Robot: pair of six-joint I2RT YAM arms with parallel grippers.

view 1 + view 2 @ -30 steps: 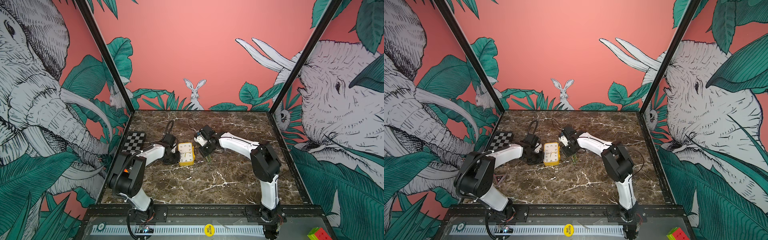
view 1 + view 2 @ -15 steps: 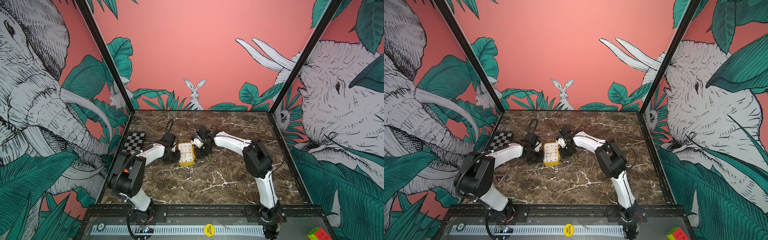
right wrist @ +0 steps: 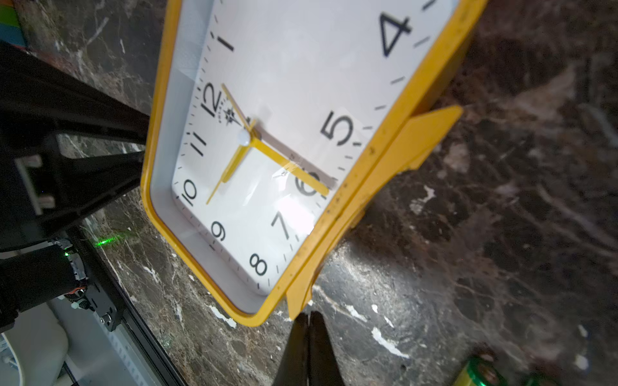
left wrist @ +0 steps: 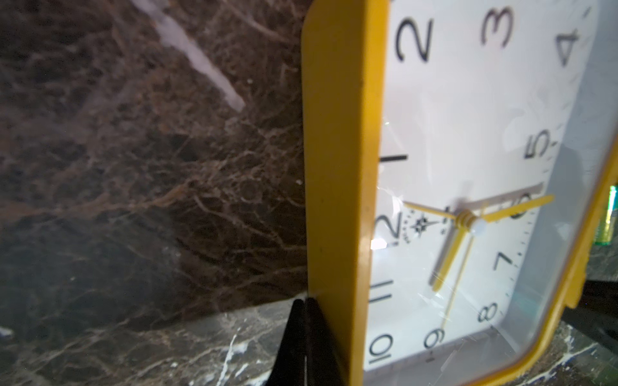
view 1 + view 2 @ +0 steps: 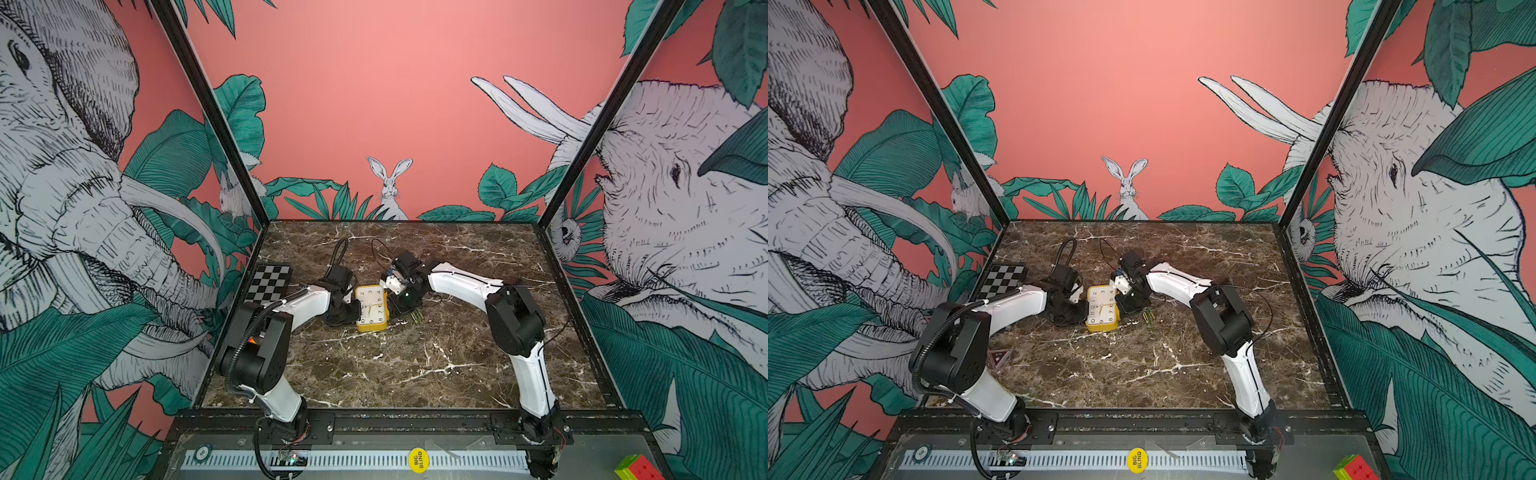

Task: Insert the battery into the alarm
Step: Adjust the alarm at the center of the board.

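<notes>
Yellow alarm clock (image 5: 371, 306) lies face up on the marble bench (image 5: 415, 365), green batteries (image 5: 417, 316) just beside it. Left tool (image 4: 305, 304) and right tool (image 3: 309, 316) — both pinched shut, empty — sit at opposite clock edges. Probably turning it over; next calls for levering one edge up.

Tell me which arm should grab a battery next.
Right. The batteries lie just beside the right gripper, shut and empty; the alarm sits between them and the left gripper.
</notes>
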